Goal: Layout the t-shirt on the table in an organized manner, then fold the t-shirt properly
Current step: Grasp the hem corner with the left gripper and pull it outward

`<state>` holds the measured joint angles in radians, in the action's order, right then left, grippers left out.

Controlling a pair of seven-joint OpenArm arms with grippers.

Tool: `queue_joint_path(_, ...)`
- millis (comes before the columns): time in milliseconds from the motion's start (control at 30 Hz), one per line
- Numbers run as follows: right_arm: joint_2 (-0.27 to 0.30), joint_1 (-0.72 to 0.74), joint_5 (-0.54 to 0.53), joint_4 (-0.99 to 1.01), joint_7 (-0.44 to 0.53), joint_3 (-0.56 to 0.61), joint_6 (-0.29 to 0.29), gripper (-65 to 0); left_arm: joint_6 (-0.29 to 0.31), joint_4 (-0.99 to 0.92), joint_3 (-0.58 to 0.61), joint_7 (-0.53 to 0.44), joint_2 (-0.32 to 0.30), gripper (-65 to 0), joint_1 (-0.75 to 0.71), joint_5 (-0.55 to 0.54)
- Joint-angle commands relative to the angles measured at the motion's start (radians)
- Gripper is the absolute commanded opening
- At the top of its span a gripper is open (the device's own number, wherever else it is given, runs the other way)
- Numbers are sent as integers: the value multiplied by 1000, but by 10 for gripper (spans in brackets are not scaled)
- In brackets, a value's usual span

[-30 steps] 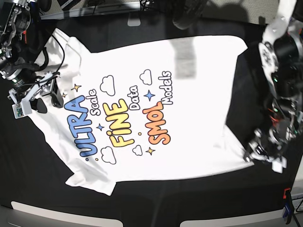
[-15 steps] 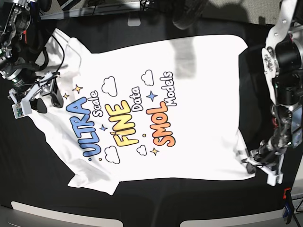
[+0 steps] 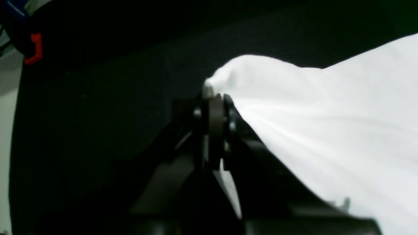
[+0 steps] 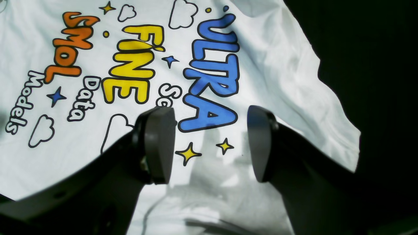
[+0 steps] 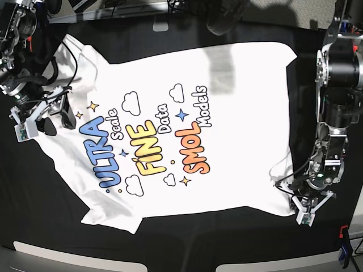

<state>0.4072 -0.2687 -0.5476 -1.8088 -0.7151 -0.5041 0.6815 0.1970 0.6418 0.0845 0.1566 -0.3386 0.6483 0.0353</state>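
On black-draped table [image 5: 187, 238], printed t-shirt [image 5: 187, 85] lies face up, long axis running side to side in base view; left gripper [image 5: 295, 195] pinches hem corner at near edge; right gripper [image 4: 209, 143] hovers wide, empty, over collar end, shirt body stretching away toward left gripper.

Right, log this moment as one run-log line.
stage: laying out | t-shirt: print up on table | left end effector: shut on t-shirt's corner | right end effector: open above shirt, empty
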Motion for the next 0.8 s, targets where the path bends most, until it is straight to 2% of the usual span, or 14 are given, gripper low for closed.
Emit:
queue_joint_path(0, 16, 8, -14, -18, 47, -6, -2, -310, -36, 16, -2, -27, -13, -650, 36, 2)
queue_joint_path(100, 16, 8, -14, -18, 70, -6, -2, -310, -90, 16, -2, -27, -14, -650, 36, 1)
queue_joint_path(233, 16, 8, -14, -18, 72, -6, -2, -310, -90, 16, -2, -27, -13, -650, 34, 1)
queue_joint_path(267, 16, 8, -14, -18, 72, -6, -2, -310, -90, 16, -2, -27, -13, -611, 34, 1)
queue_joint_path(333, 16, 8, -14, -18, 72, -6, -1, -310, -90, 16, -2, -27, -13, -480, 34, 1)
queue_joint_path(400, 16, 8, -14, -18, 77, -6, -2, -310, -90, 16, -2, -26, -14, -429, 34, 1)
queue_joint_path(500, 16, 8, -14, -18, 80, -6, -2, -310, -90, 16, -2, 6, -13, -428, 34, -2)
queue_joint_path(600, 16, 8, -14, -18, 91, -6, -2, -310, -91, 16, -2, 83, -13, -428, 39, -12)
queue_joint_path(700, 17, 19, -14, -18, 153, -6, -1, -310, -90, 34, -2, 196, -14, -429, 38, -116)
queue_joint_path(767, 16, 45, -14, -18, 146, -6, -1, -310, -89, 70, -2, 244, -11, -429, 22, -172)
